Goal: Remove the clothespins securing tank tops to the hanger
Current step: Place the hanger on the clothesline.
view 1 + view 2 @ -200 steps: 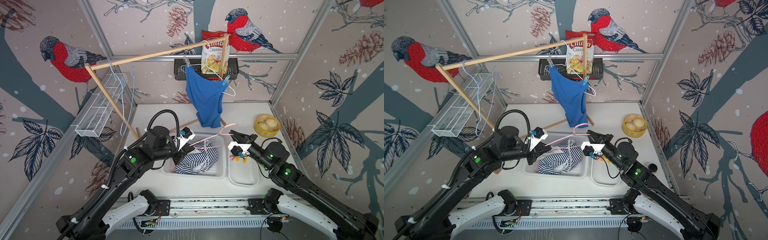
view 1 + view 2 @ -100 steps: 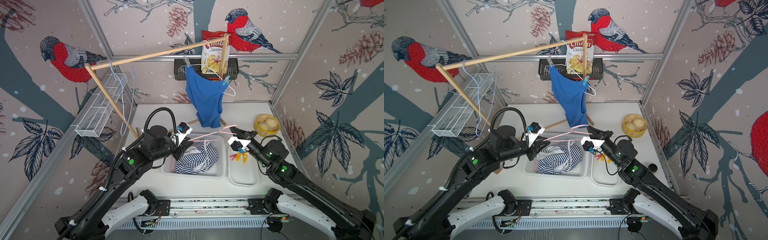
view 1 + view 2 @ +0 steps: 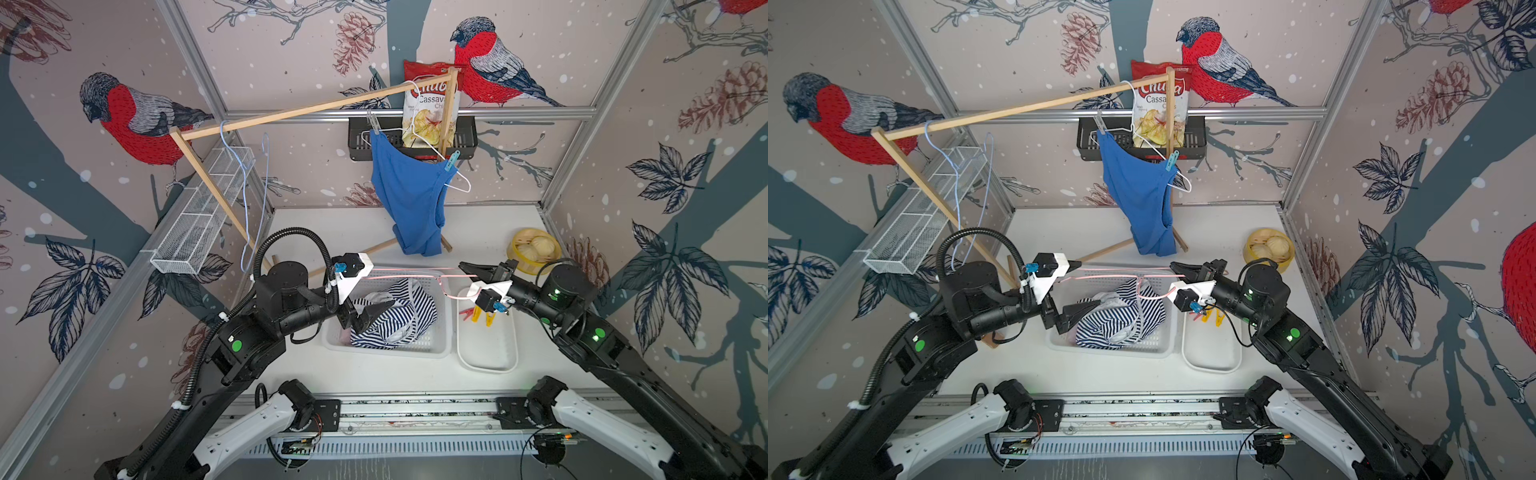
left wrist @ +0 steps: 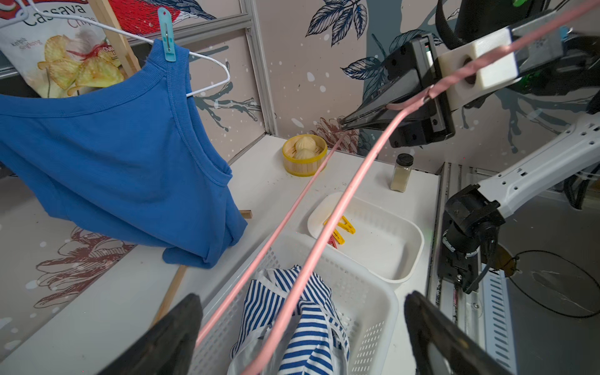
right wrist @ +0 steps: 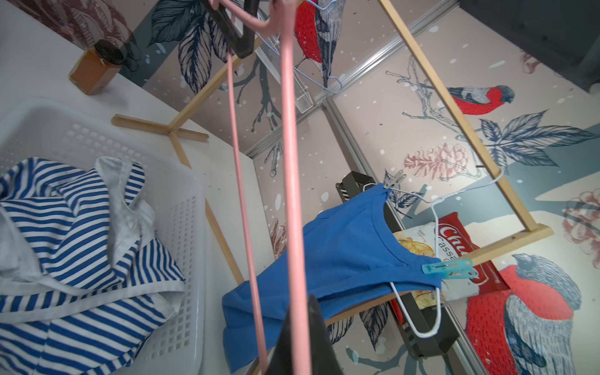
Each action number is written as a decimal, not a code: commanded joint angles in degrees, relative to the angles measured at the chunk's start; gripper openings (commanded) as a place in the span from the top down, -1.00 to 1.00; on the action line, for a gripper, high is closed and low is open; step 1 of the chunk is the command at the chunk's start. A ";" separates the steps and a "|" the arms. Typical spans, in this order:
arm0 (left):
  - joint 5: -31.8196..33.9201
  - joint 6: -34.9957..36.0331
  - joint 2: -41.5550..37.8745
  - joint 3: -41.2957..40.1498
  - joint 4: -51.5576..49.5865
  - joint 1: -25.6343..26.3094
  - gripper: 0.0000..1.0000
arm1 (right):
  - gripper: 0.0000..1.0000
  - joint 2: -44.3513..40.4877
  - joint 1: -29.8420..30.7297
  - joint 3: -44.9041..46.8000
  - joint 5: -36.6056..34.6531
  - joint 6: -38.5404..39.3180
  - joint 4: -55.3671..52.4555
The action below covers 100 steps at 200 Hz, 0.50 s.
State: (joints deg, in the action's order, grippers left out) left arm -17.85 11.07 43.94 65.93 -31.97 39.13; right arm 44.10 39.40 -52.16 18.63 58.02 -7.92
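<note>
In a top view, my left claw (image 3: pixel 376 286) spread above perforated white plastic basket (image 3: pixel 415 352) holding crumpled striped tank top (image 3: pixel 411 307), my right claw (image 3: pixel 467 268) pinching thin pink wire hanger (image 3: pixel 415 276), left wrist view, smooth white tray (image 4: pixel 418 240) with 2 yellow clothespins (image 4: pixel 345 225), right wrist view, soft blue tank top (image 5: pixel 341 243) clipped by teal clothespin (image 5: pixel 448 269)

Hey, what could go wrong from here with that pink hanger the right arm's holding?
Only the right tool grips the pink hanger, near one end, so it could swing or slip. The hanger runs between the open left tool's jaws; a sideways move of that arm might snag it.
</note>
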 commanded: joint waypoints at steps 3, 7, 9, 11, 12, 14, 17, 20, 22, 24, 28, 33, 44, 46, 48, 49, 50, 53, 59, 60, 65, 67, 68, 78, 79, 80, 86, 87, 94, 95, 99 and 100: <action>12.73 4.16 -0.86 -0.20 -2.42 -0.91 -0.92 | 1.00 2.70 -0.64 -3.56 -1.20 -1.68 -11.98; 12.94 4.75 -0.88 -0.46 -2.59 -0.90 -0.92 | 1.00 3.26 -0.64 -3.87 -1.39 -1.81 -12.54; 13.15 5.01 -0.81 -0.63 -2.54 -0.90 -0.92 | 1.00 3.56 -0.64 -4.01 -1.45 -1.84 -12.82; 13.38 5.37 -0.75 -0.76 -2.59 -0.90 -0.92 | 1.00 3.79 -0.64 -4.11 -1.55 -1.92 -12.95; 13.59 5.45 -0.68 -0.91 -2.63 -0.90 -0.92 | 1.00 3.88 -0.64 -4.14 -1.57 -1.93 -13.06; 14.01 5.69 -0.52 -1.03 -2.65 -0.95 -0.91 | 1.00 4.15 -0.64 -4.23 -1.64 -1.94 -13.30; 14.65 5.92 -0.38 -1.36 -2.78 -0.91 -0.91 | 1.00 4.42 -0.64 -4.35 -1.71 -1.94 -13.54; 15.35 6.18 0.05 -1.51 -2.97 -0.89 -0.91 | 1.00 4.69 -0.64 -4.35 -1.86 -1.87 -13.86; 15.73 6.40 0.37 -1.64 -3.20 -0.90 -0.89 | 1.00 4.88 -0.64 -4.40 -1.98 -1.86 -14.05; 16.09 6.61 0.66 -1.67 -3.48 -0.86 -0.88 | 1.00 5.04 -0.64 -4.42 -2.06 -1.86 -14.16; 16.67 6.94 1.27 -1.84 -4.03 -0.87 -0.83 | 1.00 5.32 -0.64 -4.52 -2.31 -1.94 -14.30; 17.21 7.32 2.12 -2.16 -4.57 -0.88 -0.78 | 1.00 5.62 -0.64 -4.61 -2.52 -2.11 -14.39; 17.21 7.81 3.61 -3.32 -4.63 -0.76 -0.58 | 1.00 6.07 -0.64 -4.62 -2.42 -2.04 -14.40; 16.98 7.89 3.76 -3.59 -4.54 -0.80 -0.54 | 1.00 6.13 -0.64 -4.62 -2.34 -2.06 -14.36; 16.69 7.91 3.97 -3.68 -4.45 -0.75 -0.50 | 1.00 6.16 -0.64 -4.62 -2.30 -2.06 -14.35; 16.52 7.91 4.01 -3.78 -4.44 -0.74 -0.48 | 1.00 6.17 -0.64 -4.62 -2.29 -2.05 -14.33; 16.35 7.91 4.11 -3.87 -4.34 -0.73 -0.45 | 1.00 6.17 -0.64 -4.62 -2.20 -2.04 -14.32; 15.82 7.85 4.33 -4.17 -4.11 -0.73 -0.38 | 1.00 6.18 -0.69 -4.62 -2.20 -2.03 -14.25; 15.20 7.98 4.85 -4.69 -3.75 -0.73 -0.24 | 1.00 6.13 -0.72 -4.53 -2.05 -1.88 -14.23; 15.12 8.03 4.93 -4.77 -3.73 -0.73 -0.21 | 1.00 6.11 -0.72 -4.53 -2.03 -1.87 -14.23; 14.93 8.26 5.36 -5.04 -3.55 -0.77 -0.11 | 1.00 6.01 -0.73 -4.44 -2.10 -1.82 -14.16; 14.90 8.31 5.49 -5.11 -3.54 -0.74 -0.08 | 1.00 5.96 -0.77 -4.37 -2.13 -1.78 -14.10; 14.92 8.33 5.60 -5.16 -3.54 -0.78 -0.06 | 1.00 5.94 -0.79 -4.36 -2.16 -1.78 -14.07; 15.02 8.74 6.42 -5.43 -3.60 -0.72 0.11 | 1.00 5.79 -1.05 -4.26 -2.07 -1.66 -14.13; 15.03 8.77 6.46 -5.45 -3.61 -0.68 0.13 | 1.00 5.77 -1.11 -4.26 -2.04 -1.63 -14.18; 15.03 8.78 6.53 -5.45 -3.62 -0.66 0.14 | 1.00 5.75 -1.14 -4.26 -2.03 -1.65 -14.20; 14.82 8.88 6.82 -5.42 -3.69 -0.54 0.22 | 1.00 5.65 -1.40 -4.22 -1.79 -1.61 -14.15; 14.75 8.88 6.88 -5.44 -3.66 -0.54 0.24 | 1.00 5.65 -1.46 -4.24 -1.73 -1.60 -14.19; 14.03 9.18 7.04 -5.55 -3.80 -0.39 0.36 | 1.00 5.72 -1.97 -4.20 -1.04 -1.44 -14.38; 13.92 9.21 7.08 -5.55 -3.76 -0.42 0.39 | 1.00 5.73 -2.05 -4.19 -0.96 -1.43 -14.39; 13.59 9.31 7.08 -5.71 -3.60 -0.30 0.52 | 1.00 5.87 -2.27 -4.24 -0.68 -1.40 -14.48; 13.52 9.31 7.10 -5.76 -3.53 -0.34 0.56 | 1.00 5.89 -2.38 -4.25 -0.65 -1.41 -14.49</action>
State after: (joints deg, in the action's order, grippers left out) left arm -5.89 18.28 50.74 60.62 -33.91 38.76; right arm 50.15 38.26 -56.23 18.52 56.97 -21.74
